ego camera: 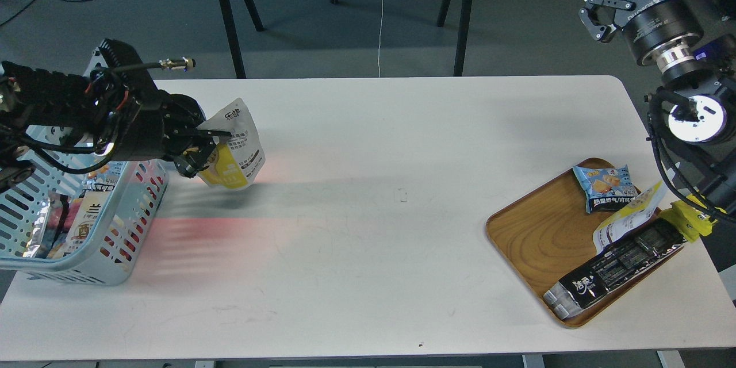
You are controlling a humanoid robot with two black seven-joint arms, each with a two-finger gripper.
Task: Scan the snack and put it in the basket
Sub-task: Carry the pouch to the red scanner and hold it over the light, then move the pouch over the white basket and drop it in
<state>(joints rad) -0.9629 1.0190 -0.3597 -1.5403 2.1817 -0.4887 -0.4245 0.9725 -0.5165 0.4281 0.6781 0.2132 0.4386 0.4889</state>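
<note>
The snack (237, 146), a yellow-and-white pouch with its white text panel facing me, hangs in the air just right of the basket. My left gripper (202, 146) is shut on the pouch's left edge and holds it above the table. The pale blue basket (123, 224) stands at the table's left edge, partly under my left arm, with several packs inside. A red glow lies on the table below and left of the pouch. My right gripper (601, 11) is open and empty, high above the table's far right corner.
A wooden tray (535, 236) sits at the right with a pale blue snack pack (605, 186), another yellow-and-white pouch (627, 218), a long black packet (615, 270) and a bright yellow packet (690, 219). A dark table's legs stand behind.
</note>
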